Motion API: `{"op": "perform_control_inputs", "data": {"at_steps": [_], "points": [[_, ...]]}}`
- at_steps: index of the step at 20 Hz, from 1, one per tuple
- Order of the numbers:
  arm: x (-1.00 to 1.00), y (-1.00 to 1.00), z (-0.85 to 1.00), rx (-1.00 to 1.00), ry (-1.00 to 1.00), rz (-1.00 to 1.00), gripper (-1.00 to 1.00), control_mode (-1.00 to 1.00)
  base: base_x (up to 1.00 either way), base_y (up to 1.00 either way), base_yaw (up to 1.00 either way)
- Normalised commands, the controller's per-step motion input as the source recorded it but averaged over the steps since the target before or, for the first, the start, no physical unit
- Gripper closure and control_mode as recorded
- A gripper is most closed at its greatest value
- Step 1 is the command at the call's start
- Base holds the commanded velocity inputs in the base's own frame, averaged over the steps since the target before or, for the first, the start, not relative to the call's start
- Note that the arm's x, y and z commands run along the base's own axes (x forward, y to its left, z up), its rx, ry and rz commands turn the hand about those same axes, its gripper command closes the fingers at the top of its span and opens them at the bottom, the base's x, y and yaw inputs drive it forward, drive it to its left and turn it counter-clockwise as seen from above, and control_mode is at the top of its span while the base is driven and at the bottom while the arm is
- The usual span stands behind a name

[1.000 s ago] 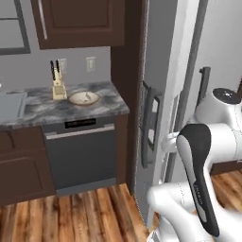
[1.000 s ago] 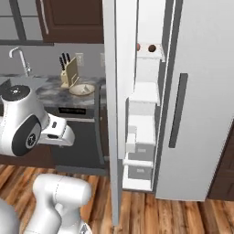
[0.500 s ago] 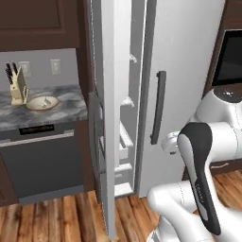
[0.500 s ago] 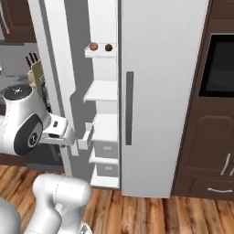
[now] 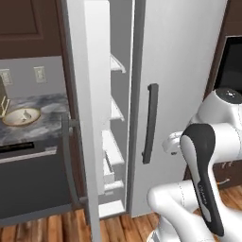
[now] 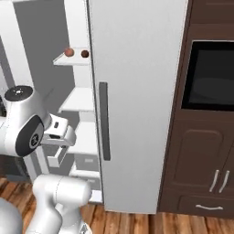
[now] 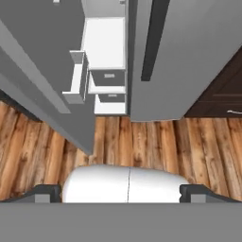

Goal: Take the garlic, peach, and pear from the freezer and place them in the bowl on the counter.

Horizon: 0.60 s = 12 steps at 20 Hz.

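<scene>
**A:** High on an upper shelf of the open freezer (image 6: 80, 98), left of the closed refrigerator door (image 6: 137, 91): two small round fruits, one reddish fruit (image 6: 68, 52) and one darker brown fruit (image 6: 85, 54), just beside each other. Too small to tell peach from pear.

**B:** And the gripper (image 7: 120, 191)?

**A:** Spread wide, grasping nothing, pointed down at the wood floor (image 7: 142, 142) near the foot of the freezer, well below that shelf.

**B:** Likely trouble from here?

**A:** Judged, not seen:
- Clipping the open freezer door (image 5: 85, 118) or a shelf edge on the way up through so narrow a gap.
- Nudging one round fruit and rolling it off the shelf.
- Closing on the neighbour by mistake, with the two so close together.
- Dropping a fruit on the long carry left, around the door, to the bowl (image 5: 21, 116) on the counter (image 5: 47, 127).

**B:** Counts?

**A:** Two fruits, one bowl, one counter, two drawers (image 7: 108, 77) low in the freezer, one gripper
</scene>
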Motion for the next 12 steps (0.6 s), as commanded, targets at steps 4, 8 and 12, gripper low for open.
{"op": "perform_control_inputs", "data": {"at_steps": [4, 8, 12], "points": [[0.00, 0.00, 0.00, 0.00, 0.00, 0.00, -1.00, 1.00, 0.80, -0.09, 0.05], [0.00, 0.00, 0.00, 0.00, 0.00, 0.00, -1.00, 1.00, 0.42, -0.31, 0.11], [0.00, 0.00, 0.00, 0.00, 0.00, 0.00, -1.00, 1.00, 0.10, -0.49, 0.06]]}}
